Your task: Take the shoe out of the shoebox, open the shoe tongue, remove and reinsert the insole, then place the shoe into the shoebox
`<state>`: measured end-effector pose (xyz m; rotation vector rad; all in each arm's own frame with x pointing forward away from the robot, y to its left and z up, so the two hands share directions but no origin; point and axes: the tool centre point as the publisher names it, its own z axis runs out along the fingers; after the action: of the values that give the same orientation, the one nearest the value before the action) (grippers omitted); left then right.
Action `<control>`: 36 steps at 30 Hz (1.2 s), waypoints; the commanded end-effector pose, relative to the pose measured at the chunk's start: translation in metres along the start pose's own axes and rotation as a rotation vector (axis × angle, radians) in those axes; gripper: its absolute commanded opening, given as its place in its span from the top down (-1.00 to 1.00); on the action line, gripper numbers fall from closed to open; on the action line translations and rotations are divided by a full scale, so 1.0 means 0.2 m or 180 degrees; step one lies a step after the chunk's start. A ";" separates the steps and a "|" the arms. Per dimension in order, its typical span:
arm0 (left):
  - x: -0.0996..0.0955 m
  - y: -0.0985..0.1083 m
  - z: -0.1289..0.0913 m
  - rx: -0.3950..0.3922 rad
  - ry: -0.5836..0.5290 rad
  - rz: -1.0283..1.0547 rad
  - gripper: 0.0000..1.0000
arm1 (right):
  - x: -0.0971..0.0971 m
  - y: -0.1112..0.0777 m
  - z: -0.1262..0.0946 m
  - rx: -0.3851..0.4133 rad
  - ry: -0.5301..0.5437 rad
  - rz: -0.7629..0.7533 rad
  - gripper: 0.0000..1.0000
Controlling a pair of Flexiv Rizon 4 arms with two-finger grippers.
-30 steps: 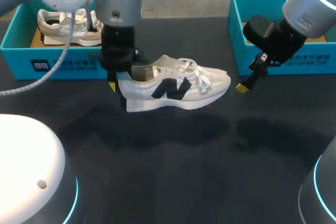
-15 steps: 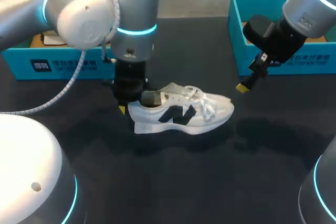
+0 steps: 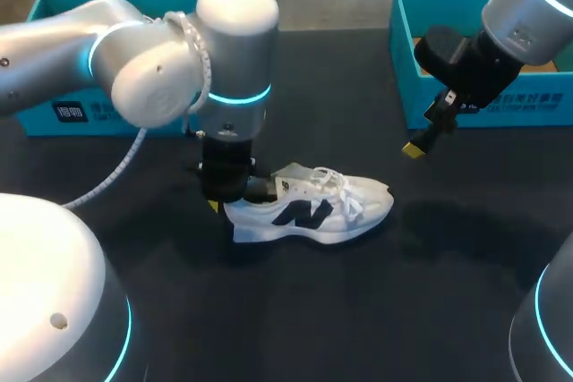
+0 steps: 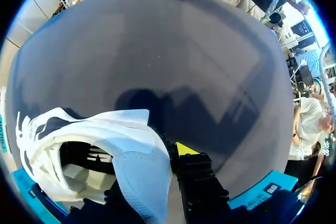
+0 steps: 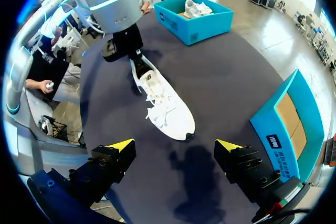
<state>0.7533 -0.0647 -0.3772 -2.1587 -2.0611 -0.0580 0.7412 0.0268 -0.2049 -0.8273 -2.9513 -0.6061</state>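
The dark table (image 3: 295,319) takes up most of what we see, with a teal left shoebox (image 3: 63,114) at its far left and a teal right shoebox (image 3: 501,106) at its far right. Our left arm (image 3: 170,69) comes in over the left box and bends straight down near the table's middle; our right arm (image 3: 528,15) hangs in front of the right box. Between the boxes lies the white shoe (image 3: 313,212), sole down, its long axis across the table: heel towards our left arm, toe towards the right box. The left gripper (image 3: 224,201) is closed on the shoe's heel, one finger inside the collar and the other outside against the back. The right gripper (image 5: 174,145) is spread wide with nothing in it, well apart from the toe. A second shoe (image 5: 197,8) lies in the left box.
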 end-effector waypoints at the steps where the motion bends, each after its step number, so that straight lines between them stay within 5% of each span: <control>1: 0.01 -0.01 0.05 -0.0036 -0.0054 -0.0007 1.00 | 0.00 0.00 0.00 0.0005 0.0002 0.0002 -1.00; 10: 0.00 -0.02 0.11 -0.0065 -0.0006 -0.0001 1.00 | 0.00 0.00 0.00 0.0005 0.0002 0.0002 -1.00; 13: 0.00 -0.02 0.11 -0.0036 -0.0006 0.0014 -0.71 | 0.00 0.00 0.00 0.0005 0.0002 0.0002 -1.00; 14: 0.00 -0.02 0.11 -0.0028 -0.0012 0.0012 -1.00 | 0.00 0.00 0.00 0.0005 0.0002 0.0002 -1.00; 36: 0.01 -0.08 -0.25 0.0180 -0.0701 -0.0430 -1.00 | 0.00 0.00 0.00 0.0005 0.0002 0.0002 -1.00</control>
<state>0.7419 -0.0778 -0.3335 -2.0796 -2.2704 0.1928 0.7411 0.0268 -0.2049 -0.8272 -2.9513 -0.6061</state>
